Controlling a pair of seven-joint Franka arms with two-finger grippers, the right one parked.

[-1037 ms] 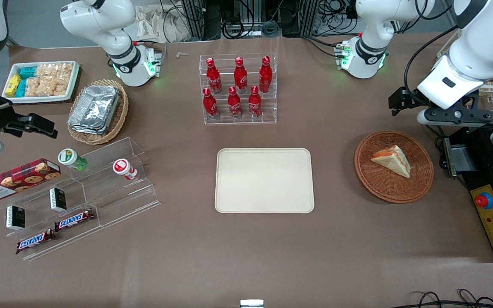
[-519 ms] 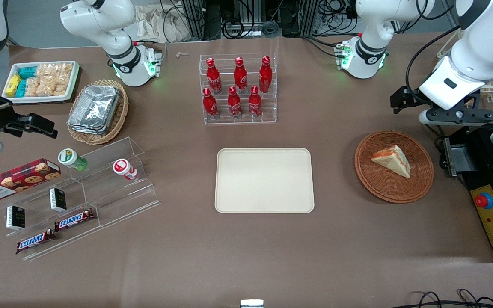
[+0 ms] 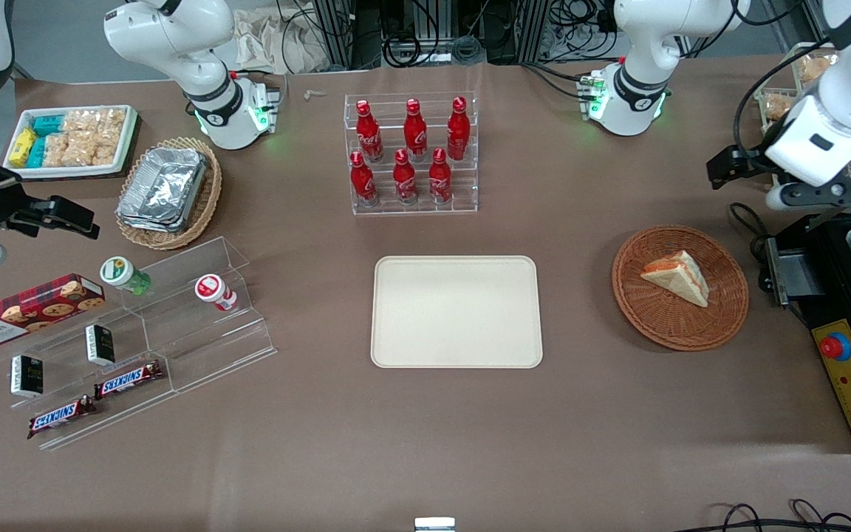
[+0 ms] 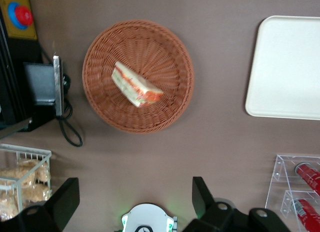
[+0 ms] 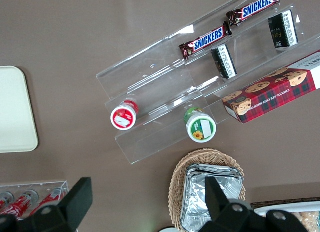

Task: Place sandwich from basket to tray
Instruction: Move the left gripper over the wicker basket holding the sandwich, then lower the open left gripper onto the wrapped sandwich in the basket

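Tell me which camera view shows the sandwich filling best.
The left wrist view: the sandwich shows its orange and green cut edge, in the basket, with the open gripper above. The front view shows less; the right wrist view, nothing.

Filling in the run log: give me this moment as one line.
phase: pre-grasp | tool: open, empty, above table, farther from front camera than basket | sandwich: in basket | tray: empty

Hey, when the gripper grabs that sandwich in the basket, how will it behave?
The sandwich is probably soft: its layered bread may squash or slide apart. It looks light and lies loose in the basket, so it should lift freely. The open gripper hovers above bare table, holding nothing.
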